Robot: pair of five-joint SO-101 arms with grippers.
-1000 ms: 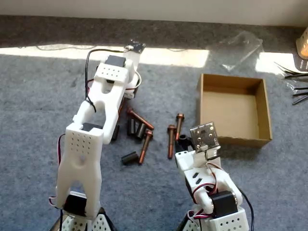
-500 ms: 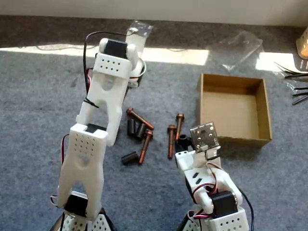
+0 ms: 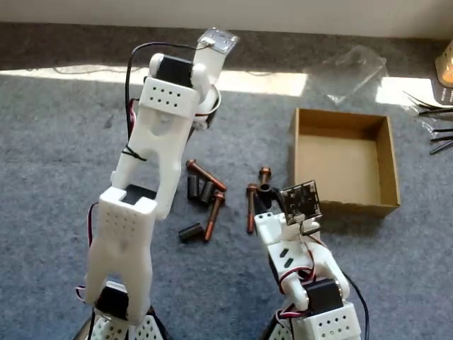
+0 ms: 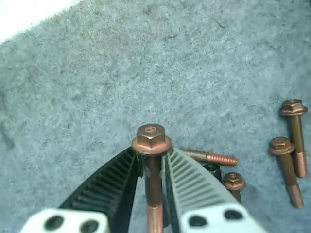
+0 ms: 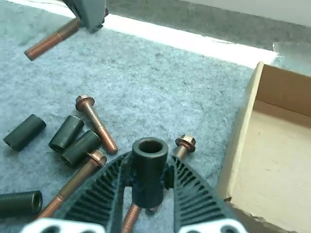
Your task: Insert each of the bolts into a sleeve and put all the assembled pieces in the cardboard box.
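Observation:
My left gripper is shut on a copper bolt, held by the shank just under its hex head, high above the grey carpet. The right wrist view shows that bolt sticking out of the left gripper's dark fingers. My right gripper is shut on a black sleeve, upright with its bore open. In the high view the sleeve hangs by the cardboard box's near left corner. Loose bolts and sleeves lie between the arms.
Two more bolts lie side by side just left of the right gripper. Four sleeves sit among the bolts. A clear plastic bag lies behind the box, and dark tools at the right edge.
The left arm has risen and swung away from the pile toward the far side, carrying the bolt. The right gripper with the sleeve has shifted slightly forward.

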